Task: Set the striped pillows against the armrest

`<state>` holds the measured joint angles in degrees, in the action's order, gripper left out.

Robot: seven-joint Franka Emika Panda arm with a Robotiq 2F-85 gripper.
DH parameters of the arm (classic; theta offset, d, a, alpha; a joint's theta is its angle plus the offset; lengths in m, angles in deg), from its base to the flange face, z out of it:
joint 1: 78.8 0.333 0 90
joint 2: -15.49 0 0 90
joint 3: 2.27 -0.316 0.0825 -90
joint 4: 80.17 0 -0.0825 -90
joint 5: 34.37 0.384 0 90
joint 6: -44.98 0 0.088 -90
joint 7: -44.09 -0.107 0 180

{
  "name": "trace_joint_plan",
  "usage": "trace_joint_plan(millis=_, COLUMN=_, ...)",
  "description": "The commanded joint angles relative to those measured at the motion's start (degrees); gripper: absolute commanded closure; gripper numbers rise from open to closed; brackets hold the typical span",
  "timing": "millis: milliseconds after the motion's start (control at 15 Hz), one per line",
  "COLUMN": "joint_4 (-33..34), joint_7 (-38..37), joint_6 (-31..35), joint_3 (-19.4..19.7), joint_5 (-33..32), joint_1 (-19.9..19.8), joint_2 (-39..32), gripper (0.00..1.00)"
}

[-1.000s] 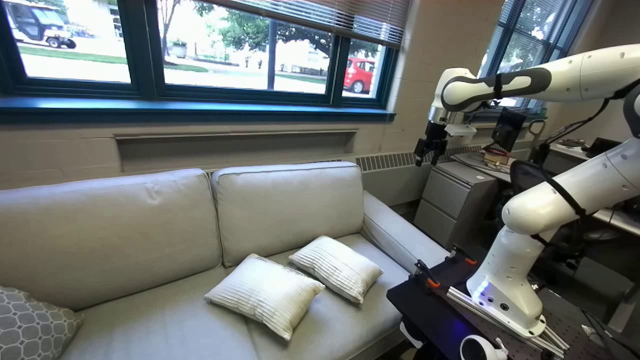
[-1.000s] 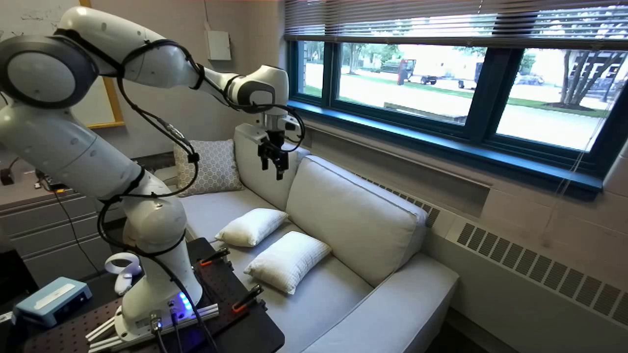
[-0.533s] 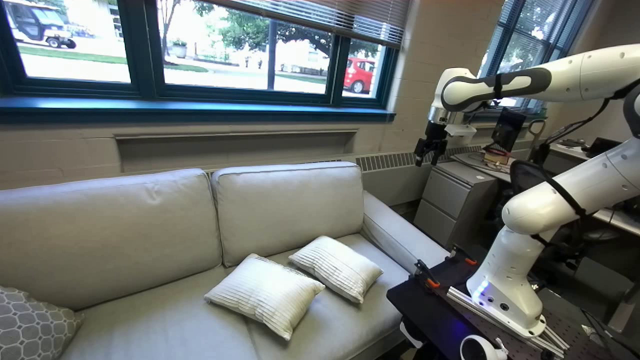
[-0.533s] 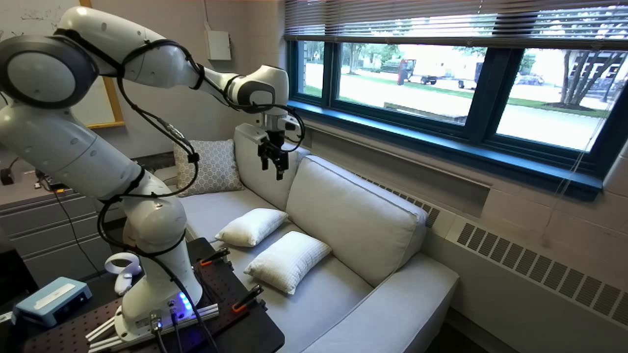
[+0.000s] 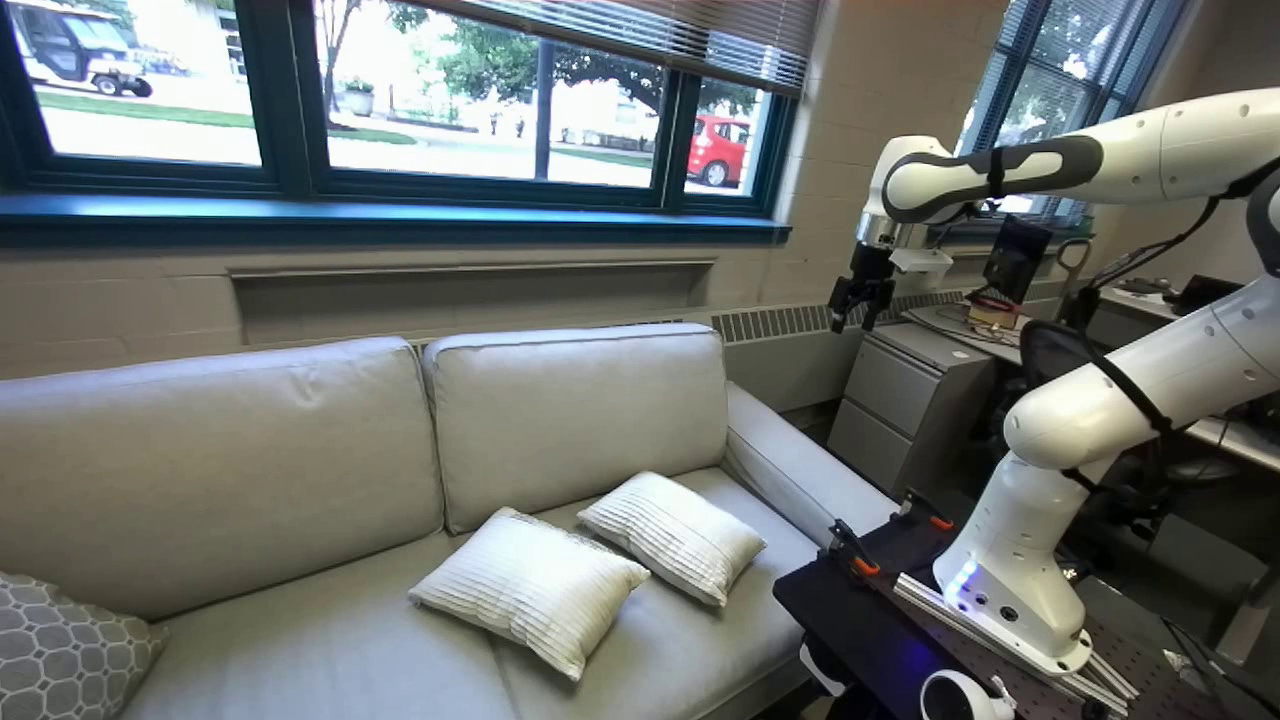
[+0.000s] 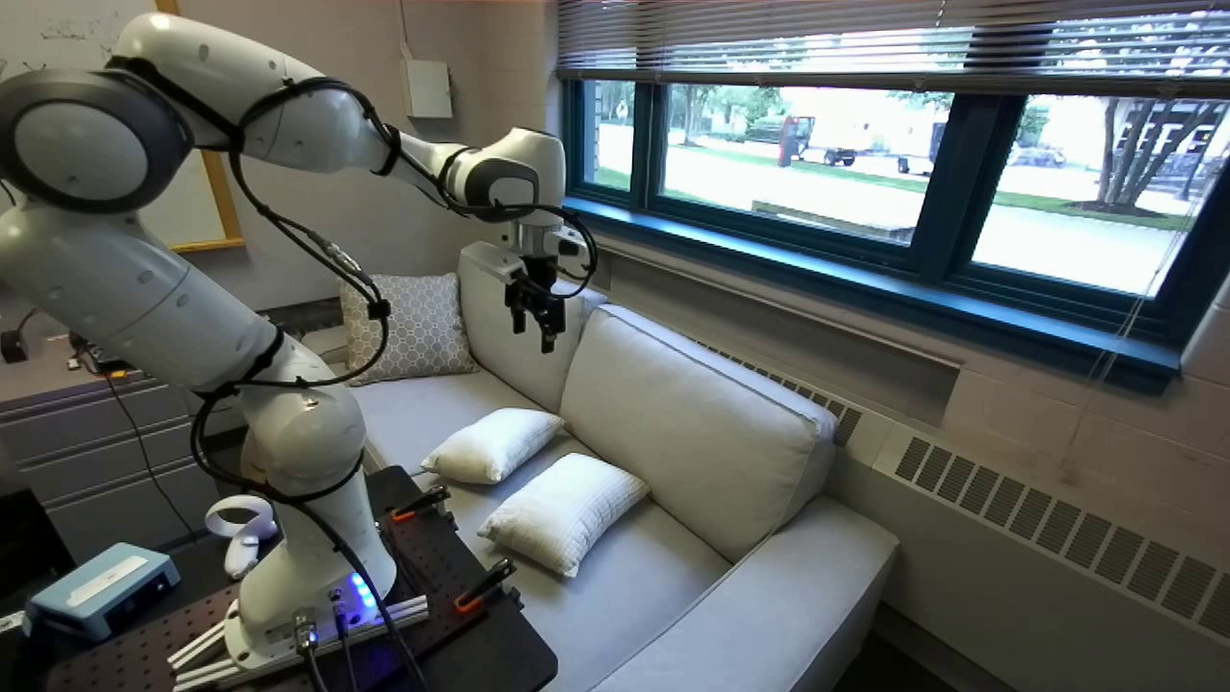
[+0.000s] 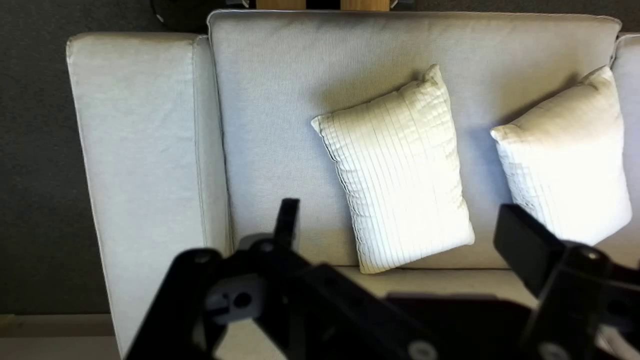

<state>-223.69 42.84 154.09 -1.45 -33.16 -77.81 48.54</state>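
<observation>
Nearer pillow (image 7: 402, 175) and farther pillow (image 7: 575, 165) lie apart from the armrest (image 7: 142, 150); both placements apparently remain to be done. The gripper (image 6: 533, 337), higher than the armrest, is spread and empty.

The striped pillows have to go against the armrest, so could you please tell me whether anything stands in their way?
In the wrist view, nothing visible blocks the nearer pillow: only seat cushion lies between it and the armrest. The farther pillow has the nearer one in its straight path there.
</observation>
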Motion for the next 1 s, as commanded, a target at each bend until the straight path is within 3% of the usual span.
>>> trace_joint_plan(millis=0, joint_4=-0.8, joint_7=-0.5, joint_6=1.2, joint_3=-0.3, joint_5=0.6, joint_1=-0.6, joint_2=0.9, gripper=0.00)
trace_joint_plan(millis=200, joint_4=-1.6, joint_7=-2.8, joint_6=6.5, joint_3=-1.4, joint_5=1.9, joint_1=-0.2, joint_2=-0.3, gripper=0.00)
trace_joint_plan(millis=333, joint_4=-1.4, joint_7=-6.0, joint_6=13.8, joint_3=-2.9, joint_5=4.4, joint_1=0.6, joint_2=-4.2, gripper=0.00)
trace_joint_plan(millis=667, joint_4=2.7, joint_7=-17.6, joint_6=34.1, joint_3=-7.5, joint_5=10.1, joint_1=1.4, joint_2=-21.9, gripper=0.00)
trace_joint_plan(millis=800, joint_4=5.5, joint_7=-20.8, joint_6=38.5, joint_3=-7.8, joint_5=10.7, joint_1=1.5, joint_2=-29.2, gripper=0.00)
trace_joint_plan(millis=933, joint_4=10.3, joint_7=-18.6, joint_6=40.0, joint_3=-6.3, joint_5=14.9, joint_1=2.3, joint_2=-36.9, gripper=0.00)
